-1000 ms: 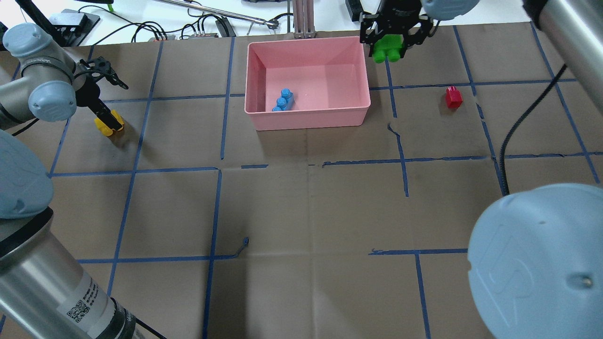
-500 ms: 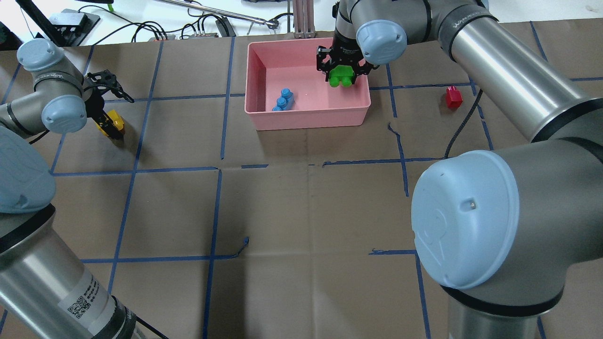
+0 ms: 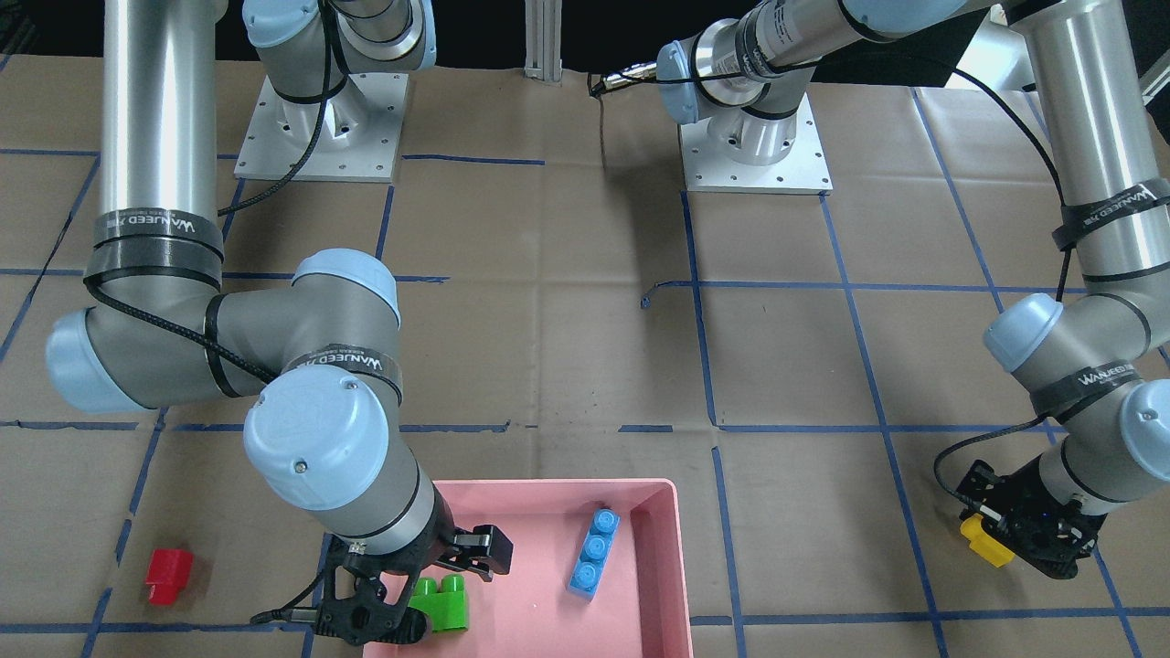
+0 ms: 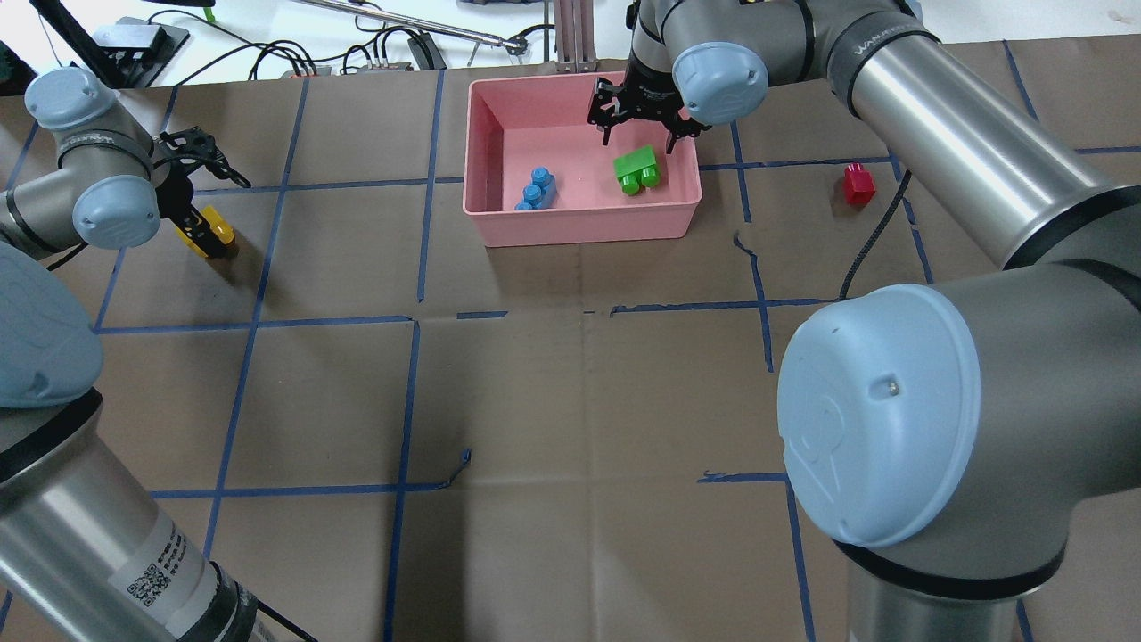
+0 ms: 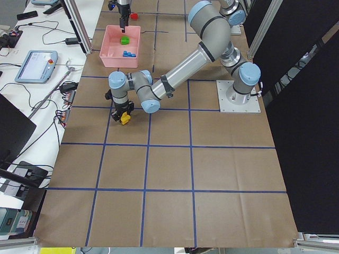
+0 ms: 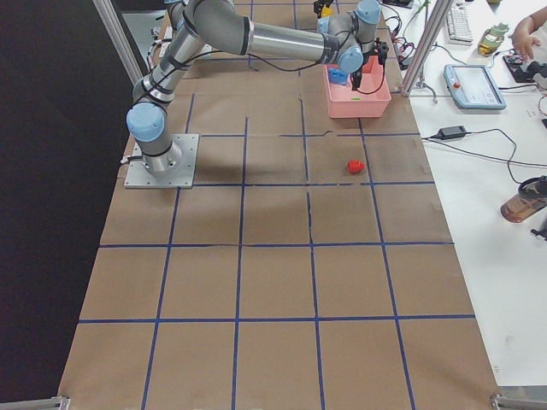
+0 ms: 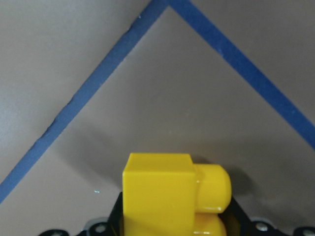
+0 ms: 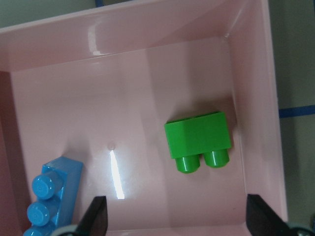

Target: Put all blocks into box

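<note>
Pink plastic forms the box, and we count 2 bricks on its floor. The green brick lies on its side close to the wall on the robot's right, studs pointing toward the robot. The blue brick lies well apart from it, toward the opposite wall. Our right gripper hangs above the green brick with its fingers spread wide, touching nothing. Outside the box, the red brick sits alone on the brown paper-covered table, off to the robot's right. Far out on the left, the left gripper pinches the yellow brick, studs pointing sideways. We cannot tell whether that brick touches the paper.
</note>
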Robot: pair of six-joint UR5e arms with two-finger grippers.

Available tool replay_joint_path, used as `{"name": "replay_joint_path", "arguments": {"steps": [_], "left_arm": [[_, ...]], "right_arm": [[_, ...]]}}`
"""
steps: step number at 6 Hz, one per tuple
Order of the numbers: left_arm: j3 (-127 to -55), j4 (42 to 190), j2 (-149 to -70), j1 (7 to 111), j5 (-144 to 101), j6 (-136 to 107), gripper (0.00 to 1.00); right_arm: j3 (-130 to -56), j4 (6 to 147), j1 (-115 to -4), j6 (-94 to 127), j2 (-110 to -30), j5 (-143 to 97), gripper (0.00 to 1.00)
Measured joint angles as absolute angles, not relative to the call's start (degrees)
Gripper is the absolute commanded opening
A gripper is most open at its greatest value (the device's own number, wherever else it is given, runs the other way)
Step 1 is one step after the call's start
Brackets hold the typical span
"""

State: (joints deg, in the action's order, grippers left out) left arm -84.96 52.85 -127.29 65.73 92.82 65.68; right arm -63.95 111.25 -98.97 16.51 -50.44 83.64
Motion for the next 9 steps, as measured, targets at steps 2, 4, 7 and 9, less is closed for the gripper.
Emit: {"name": "replay_joint_path", "arguments": {"steps": [2, 4, 7, 9], "left_arm": [[-84.63, 58.03, -123.36, 69.00, 90.08, 51.21, 0.00], [-82.85, 59.82, -121.06, 78.64, 87.69, 29.92, 0.00], [-76.66, 59.01, -122.46, 94.67, 87.21, 0.26, 0.23], [-75.57, 54.98, -125.22, 100.60, 87.65, -3.17, 0.99]], "right_arm": [[-64.21, 106.93, -94.47, 11.07, -54.89, 84.06, 0.99], [-64.87, 105.33, -86.57, -1.01, -55.89, 84.40, 0.99], [-65.41, 106.48, -78.06, -13.74, -49.18, 88.24, 0.99], [-65.51, 107.32, -76.91, -14.88, -44.74, 88.82, 0.99]]}}
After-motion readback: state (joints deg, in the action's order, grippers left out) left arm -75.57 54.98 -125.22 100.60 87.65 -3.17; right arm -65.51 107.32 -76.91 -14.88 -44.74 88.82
